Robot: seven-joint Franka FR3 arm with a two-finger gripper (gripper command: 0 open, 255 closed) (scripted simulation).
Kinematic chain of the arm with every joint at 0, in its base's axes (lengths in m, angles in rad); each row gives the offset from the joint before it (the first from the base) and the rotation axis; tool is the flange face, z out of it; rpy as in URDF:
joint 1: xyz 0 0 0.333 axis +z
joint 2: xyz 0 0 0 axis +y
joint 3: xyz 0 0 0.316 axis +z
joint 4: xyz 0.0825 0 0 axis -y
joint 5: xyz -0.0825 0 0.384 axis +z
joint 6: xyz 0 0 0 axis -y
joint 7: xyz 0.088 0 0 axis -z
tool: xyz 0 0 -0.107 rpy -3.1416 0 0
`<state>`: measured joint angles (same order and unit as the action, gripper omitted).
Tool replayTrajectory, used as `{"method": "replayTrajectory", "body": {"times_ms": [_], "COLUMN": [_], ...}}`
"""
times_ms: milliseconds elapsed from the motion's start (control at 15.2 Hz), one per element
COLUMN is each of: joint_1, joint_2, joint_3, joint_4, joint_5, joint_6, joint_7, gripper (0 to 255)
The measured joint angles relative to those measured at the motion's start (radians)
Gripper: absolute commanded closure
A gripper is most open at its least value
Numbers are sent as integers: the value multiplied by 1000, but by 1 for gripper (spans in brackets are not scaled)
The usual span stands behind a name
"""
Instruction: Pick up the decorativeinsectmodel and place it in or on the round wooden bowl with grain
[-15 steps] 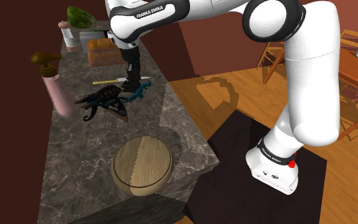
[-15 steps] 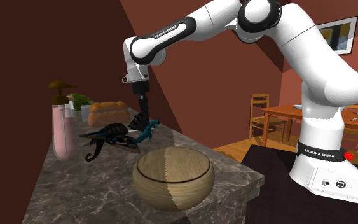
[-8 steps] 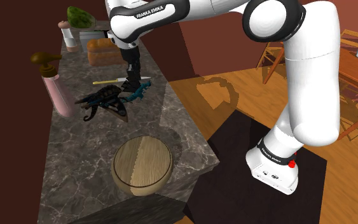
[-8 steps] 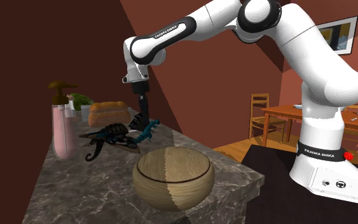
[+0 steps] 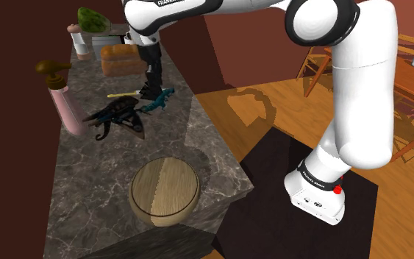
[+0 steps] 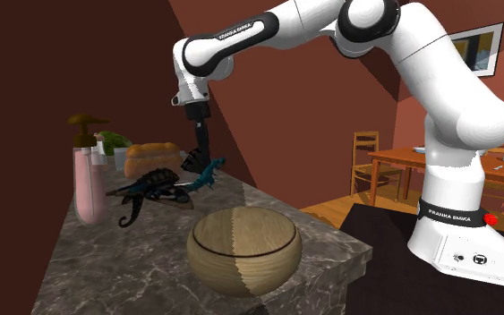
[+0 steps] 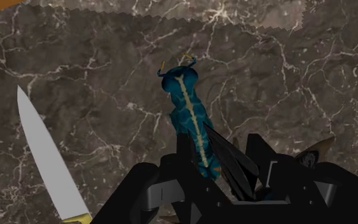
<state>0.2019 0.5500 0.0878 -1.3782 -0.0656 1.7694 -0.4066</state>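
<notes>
Note all-black two-finger end effector [image 7: 225, 173] clamped on the decorative insect model [image 7: 187, 118]: teal segmented body with tan back stripe, dark pointed wings, dark curled legs. See fingers [image 7: 152, 184] clasping the rear of the teal body, with the head end and antennae sticking out beyond the tips.

In shoulder view, find end effector [image 5: 152, 93] pointing down from the white arm [image 5: 345, 88], gripping the model [image 5: 128, 112] by its teal end; dark wings and legs spread toward that view's left. In second exterior view, log the model [image 6: 162, 186] tilted, teal end higher than the dark end. Cannot tell whether the curled legs touch the dark veined marble bench [image 6: 124, 264].

Just beside the end effector, note a knife [image 7: 44, 153] with white blade and yellow handle, flat on the bench.

Farther out, log the round two-tone wooden bowl with grain [image 5: 164, 190], upright near the bench's front edge, well apart from the model. Toward the shoulder view's left, mark a pink pump bottle with brown top [image 5: 64, 103]; beyond the end effector, a brown bread loaf [image 5: 120, 60].
</notes>
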Motion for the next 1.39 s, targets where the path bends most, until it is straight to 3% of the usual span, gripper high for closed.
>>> {"method": "replayTrajectory", "body": {"times_ms": [528, 1386], "joint_1": [1, 8], "joint_2": [-17, 4], "joint_3": [1, 1], "joint_4": [78, 291], "joint_5": [2, 2], "joint_6": [-94, -286], "joint_7": [-4, -10], "gripper": [255, 255]}}
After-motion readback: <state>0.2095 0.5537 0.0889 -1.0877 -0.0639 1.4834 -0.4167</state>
